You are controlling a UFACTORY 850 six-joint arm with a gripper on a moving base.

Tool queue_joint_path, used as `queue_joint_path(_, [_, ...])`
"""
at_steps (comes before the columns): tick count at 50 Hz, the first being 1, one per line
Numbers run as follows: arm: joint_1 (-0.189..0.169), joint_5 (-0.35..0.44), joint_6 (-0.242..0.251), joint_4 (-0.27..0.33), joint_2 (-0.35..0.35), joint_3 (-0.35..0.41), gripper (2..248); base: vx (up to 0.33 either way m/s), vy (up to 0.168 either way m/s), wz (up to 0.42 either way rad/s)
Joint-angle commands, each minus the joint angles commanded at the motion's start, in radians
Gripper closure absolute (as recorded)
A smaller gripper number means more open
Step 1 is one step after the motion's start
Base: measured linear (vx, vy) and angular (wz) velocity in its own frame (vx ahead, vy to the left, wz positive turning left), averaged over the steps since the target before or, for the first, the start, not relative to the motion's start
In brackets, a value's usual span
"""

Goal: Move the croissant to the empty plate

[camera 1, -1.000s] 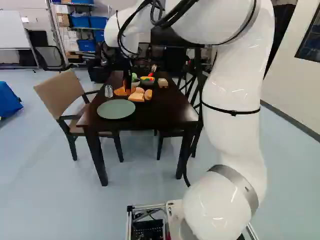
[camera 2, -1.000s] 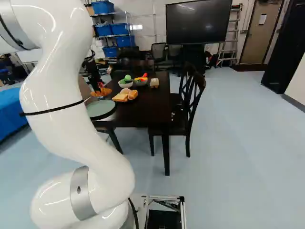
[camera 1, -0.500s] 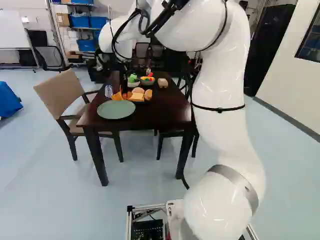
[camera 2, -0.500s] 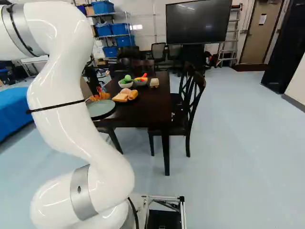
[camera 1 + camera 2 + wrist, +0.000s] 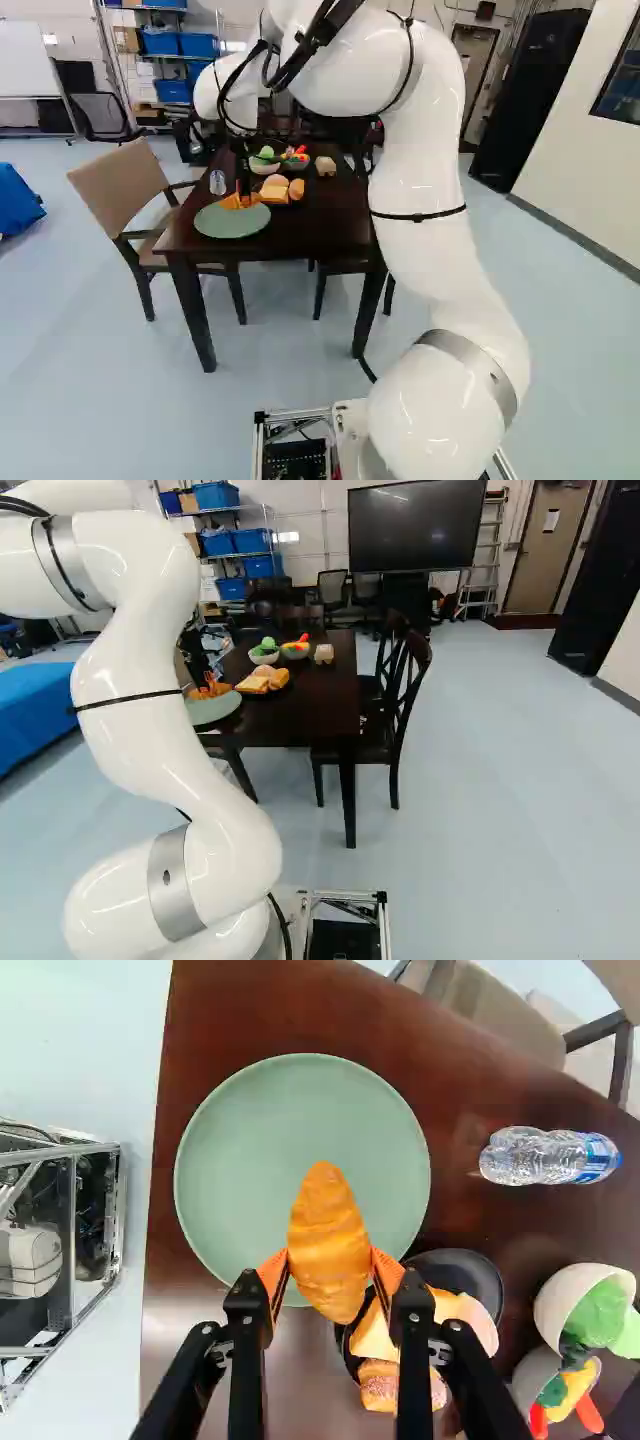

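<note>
- Gripping croissant (image 5: 329, 1225) between the jaws of gripper (image 5: 330, 1272), orange pads pressed to both flanks, ends free; probably held crosswise so as to lie flat on release.
- Carried at far rim of green plate (image 5: 300, 1125), one end over it; clearance beneath: cannot tell.
- Likely in hand: transfer, most of the way done; still wanted, a little more travel toward near side, then lowering and release.
- Set at near left of table (image 5: 318, 235), bare, presumably as receiving place.
- Grouped beyond and to right of plate: bread (image 5: 372, 1338) on dark plate (image 5: 468, 1268), close enough to be brushed if lowered too soon.
- Lying farther off, at left: bottle (image 5: 530, 1157). Farther still: bowls (image 5: 263, 657), apparently kept out of the path.
- Differing from both earlier moments: croissant brought nearer and slightly left with arm (image 5: 425, 180), from beside bread to plate's far rim.
- Unchanged: grip, by the look of it; base, green plate, bread and bottle, all in same places.
</note>
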State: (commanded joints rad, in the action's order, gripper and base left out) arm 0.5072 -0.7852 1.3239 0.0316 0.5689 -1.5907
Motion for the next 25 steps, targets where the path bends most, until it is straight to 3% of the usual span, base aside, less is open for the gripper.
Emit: queue_joint_path(25, [0.000, 0.000, 0.000, 0.000, 0.049, -0.010, 117, 0.000, 0.000, 0.000])
